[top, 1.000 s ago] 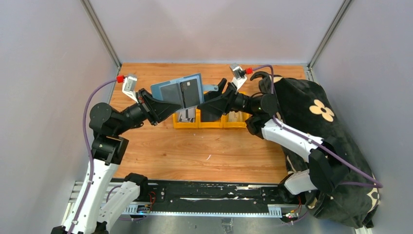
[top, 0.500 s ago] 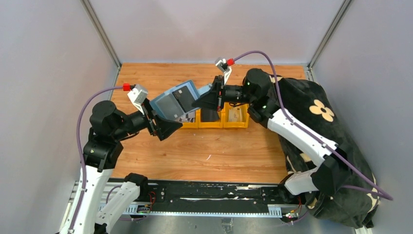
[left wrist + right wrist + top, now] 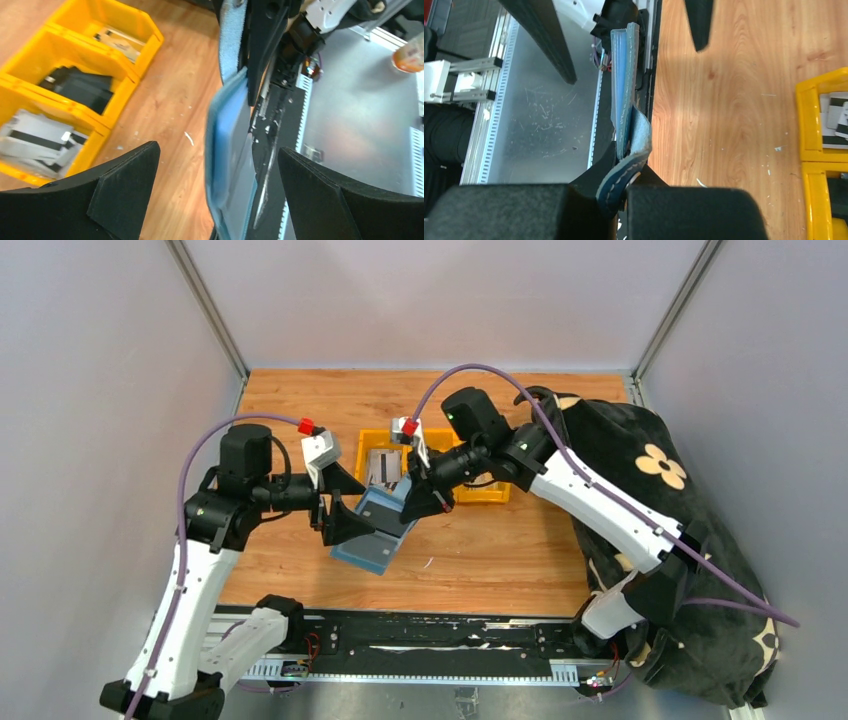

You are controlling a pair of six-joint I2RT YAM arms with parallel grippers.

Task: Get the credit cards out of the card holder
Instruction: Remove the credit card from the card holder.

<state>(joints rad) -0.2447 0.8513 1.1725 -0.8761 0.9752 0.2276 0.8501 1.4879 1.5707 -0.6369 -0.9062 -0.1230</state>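
The slate-blue card holder point(image 3: 372, 540) hangs tilted high over the table, in front of the yellow bins. My right gripper point(image 3: 411, 506) is shut on its upper end, and the right wrist view shows the jaws point(image 3: 624, 186) pinching the stitched tab while the holder point(image 3: 624, 75) stretches away edge-on. My left gripper point(image 3: 357, 510) stands open, a finger on either side of the holder point(image 3: 226, 150) without touching it. Grey-white credit cards point(image 3: 35, 142) and dark ones point(image 3: 80, 87) lie in the bins. Whether any card is in the holder is hidden.
A row of yellow bins point(image 3: 480, 492) stands mid-table behind the holder. A black bag with a cream flower point(image 3: 655, 465) fills the right side, under the right arm. A black metal rail point(image 3: 400, 645) runs along the near edge. Grey walls enclose the table.
The left gripper let go of the holder and opened; the right gripper shut on it. Both arms came down and nearer, carrying the holder from above the bins to in front of them, still high over the table.
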